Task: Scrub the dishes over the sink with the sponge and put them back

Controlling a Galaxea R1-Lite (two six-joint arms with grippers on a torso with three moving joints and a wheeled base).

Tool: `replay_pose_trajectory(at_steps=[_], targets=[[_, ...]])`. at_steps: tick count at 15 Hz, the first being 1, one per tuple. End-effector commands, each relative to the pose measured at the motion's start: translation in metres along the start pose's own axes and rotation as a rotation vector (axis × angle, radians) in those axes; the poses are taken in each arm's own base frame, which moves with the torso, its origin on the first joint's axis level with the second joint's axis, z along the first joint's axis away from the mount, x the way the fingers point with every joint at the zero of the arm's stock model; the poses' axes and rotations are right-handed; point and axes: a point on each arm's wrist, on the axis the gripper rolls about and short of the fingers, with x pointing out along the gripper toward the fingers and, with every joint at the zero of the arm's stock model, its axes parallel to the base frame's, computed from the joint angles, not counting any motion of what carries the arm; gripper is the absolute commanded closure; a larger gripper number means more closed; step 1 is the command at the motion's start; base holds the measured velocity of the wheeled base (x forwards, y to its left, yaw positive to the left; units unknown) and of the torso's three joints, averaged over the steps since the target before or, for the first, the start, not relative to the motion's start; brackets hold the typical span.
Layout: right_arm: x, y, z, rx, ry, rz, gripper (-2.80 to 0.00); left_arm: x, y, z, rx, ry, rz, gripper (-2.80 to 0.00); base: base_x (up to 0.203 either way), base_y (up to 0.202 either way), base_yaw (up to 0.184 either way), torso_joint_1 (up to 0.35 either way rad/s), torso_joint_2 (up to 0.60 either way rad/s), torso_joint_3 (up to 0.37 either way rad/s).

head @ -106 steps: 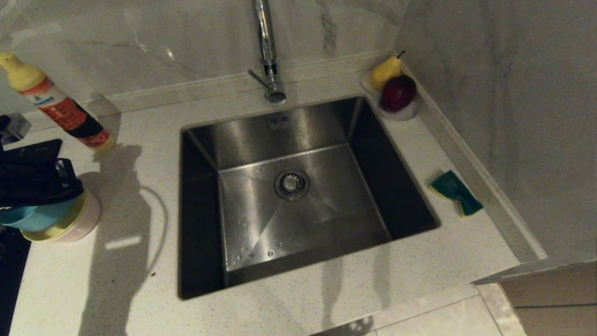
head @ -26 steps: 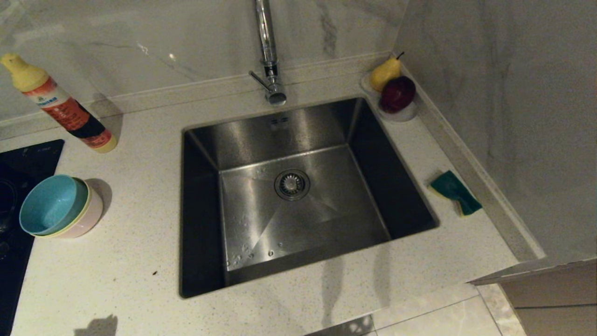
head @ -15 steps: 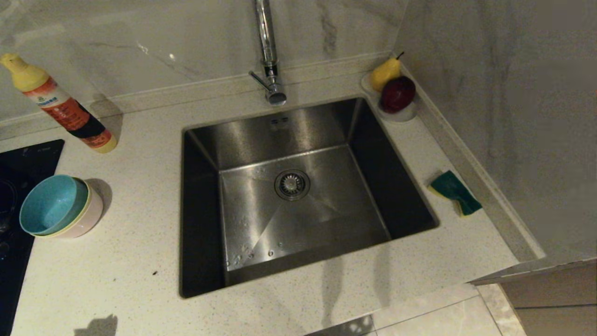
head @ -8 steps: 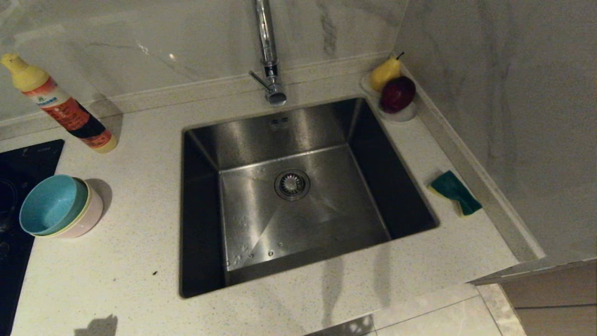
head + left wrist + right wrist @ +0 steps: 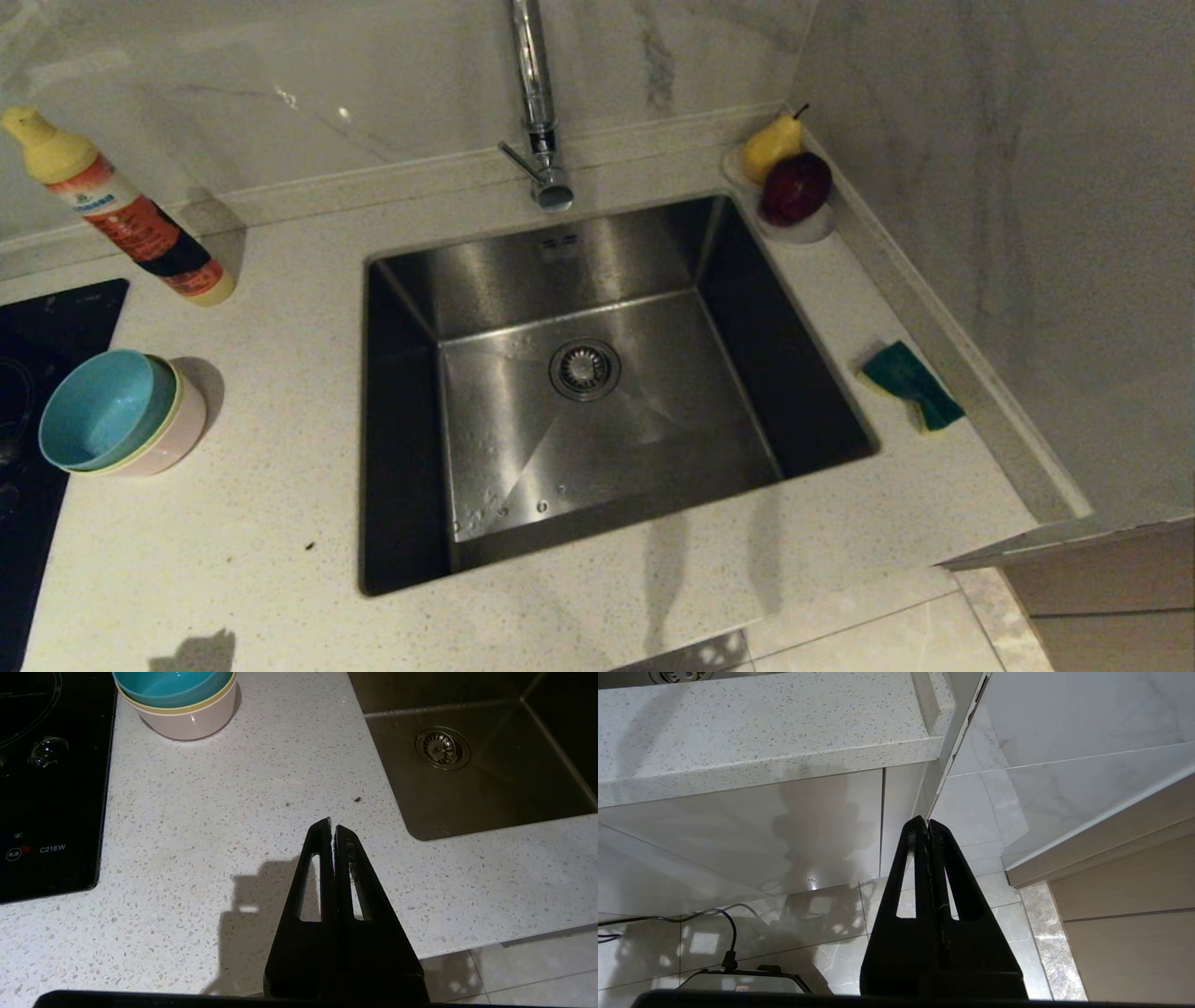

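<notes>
the three bowls (image 5: 121, 415) sit in one neat stack on the bench (image 5: 233, 523), to the left of the sink (image 5: 597, 392). the blue one is on top, the yellow one is in the middle and the pink one is at the bottom. the stack is right beside the black cooktop (image 5: 46, 788).

the sponge (image 5: 913, 385) lies on the bench on the other side of the sink, close to the wall, with its green face up. it is well apart from the bowls.

the sink has no dish in it. there are only a few water drops near its front edge.

the left claw (image 5: 332, 828) is closed tight and holds nothing. it hangs over the front of the bench, away from the bowls. the right claw (image 5: 927, 825) is closed tight too and holds nothing. it hangs in front of the bench edge, higher than the bench top, far above the floor tiles. neither arm shows in the head view.

from how things lie, i cannot tell if the scrubbing is all done or has not begun. the bowls are stacked and the sponge is put down, so either one could be true. if it has not begun, every bowl has to be picked up, scrubbed over the sink and put back.
</notes>
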Motion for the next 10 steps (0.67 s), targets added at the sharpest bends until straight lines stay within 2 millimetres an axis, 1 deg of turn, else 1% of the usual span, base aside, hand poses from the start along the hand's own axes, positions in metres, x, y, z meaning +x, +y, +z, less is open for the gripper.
replay_pose_trajectory(at_steps=[1, 6, 8, 10], targets=[[0.0001, 0.0000, 0.0000, -0.002, 0.001, 0.000, 0.00, 0.0023, 0.0001, -0.0113, 0.001, 0.042, 0.001, 0.00, 0.000, 0.000, 0.000, 0.000, 0.00, 0.000], [0.0003, 0.0000, -0.0003, -0.002, -0.005, -0.001, 0.00, 0.0023, 0.0001, -0.0113, 0.001, 0.042, 0.001, 0.00, 0.000, 0.000, 0.000, 0.000, 0.00, 0.000], [0.0006, 0.0000, -0.0001, 0.036, -0.002, 0.001, 0.00, 0.0023, 0.0001, -0.0113, 0.001, 0.042, 0.001, 0.00, 0.000, 0.000, 0.000, 0.000, 0.00, 0.000], [0.0007, 0.0000, -0.0002, 0.033, -0.001, 0.003, 0.00, 0.0022, 0.0001, -0.0113, 0.001, 0.042, 0.002, 0.00, 0.000, 0.000, 0.000, 0.000, 0.00, 0.000]])
